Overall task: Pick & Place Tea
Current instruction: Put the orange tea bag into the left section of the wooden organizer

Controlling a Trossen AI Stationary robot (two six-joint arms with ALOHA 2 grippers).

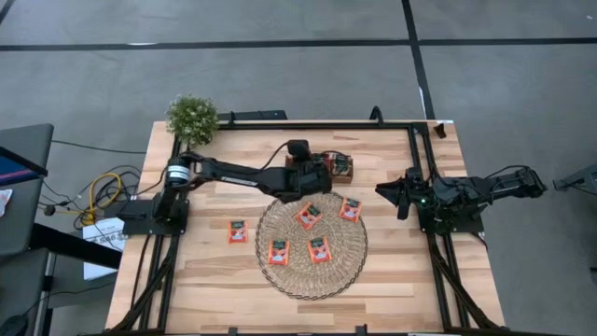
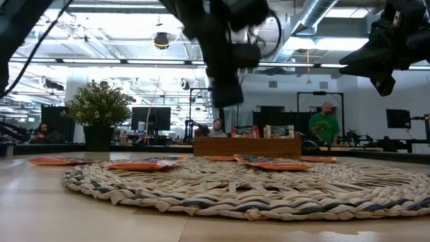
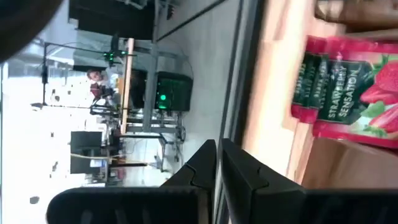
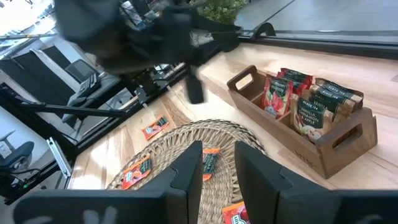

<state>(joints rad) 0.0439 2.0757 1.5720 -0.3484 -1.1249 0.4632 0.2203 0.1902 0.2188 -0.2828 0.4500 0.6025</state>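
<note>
While your left gripper [image 1: 317, 183] hangs shut and empty well above the table beside the small brown wooden compartment tray [image 4: 339, 146], its fingers [image 3: 205, 163] pressed together, you see four red-orange square tea sachets [image 1: 309, 216] flat on the round woven straw mat [image 1: 291, 271]. One more sachet [image 1: 238, 231] lies on the bare wooden table [image 1: 205, 280] just left of the mat. Upright packets [image 4: 297, 102] stand in the tray's compartments. Your right gripper [image 1: 403, 199] waits at the table's right side, narrowly parted fingers [image 4: 186, 169] holding nothing, pointed toward mat and tray.
</note>
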